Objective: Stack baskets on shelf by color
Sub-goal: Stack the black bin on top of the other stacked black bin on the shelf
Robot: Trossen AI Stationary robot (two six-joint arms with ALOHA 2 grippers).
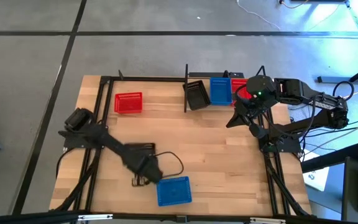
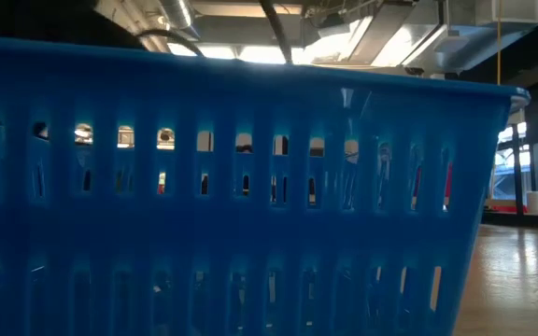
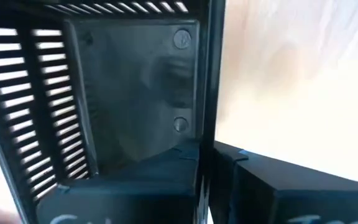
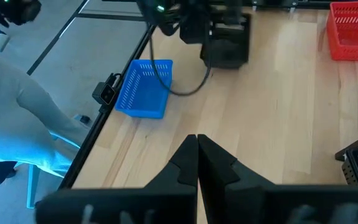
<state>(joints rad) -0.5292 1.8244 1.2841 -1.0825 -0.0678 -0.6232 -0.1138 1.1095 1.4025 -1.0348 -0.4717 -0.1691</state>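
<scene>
My left gripper (image 1: 145,160) points down over the table's near left part, shut on a black basket (image 1: 140,149). A blue basket (image 1: 174,190) stands on the tabletop just to its right, at the near edge, and fills the low view (image 2: 232,205). At the far edge, the tabletop (image 1: 154,79) carries a red basket (image 1: 128,102) on the left, then a black basket (image 1: 196,94), a blue one (image 1: 220,90) and a red one (image 1: 240,87). My right gripper (image 4: 196,149) hangs shut and empty above the table's right side. My left gripper grips one side wall of the black basket (image 3: 205,124), with one finger (image 3: 135,186) inside the basket and the other (image 3: 278,186) outside it. The fingers come from above, pointing down. The basket stays upright, open side up; whether it is clear of the tabletop I cannot tell.
A black cable (image 1: 174,163) loops over the tabletop beside my left gripper. An upright post (image 1: 186,87) stands at the table's far edge next to the black basket. Bare wood (image 1: 229,162) lies between the two arms. My right arm hides part of the far red basket.
</scene>
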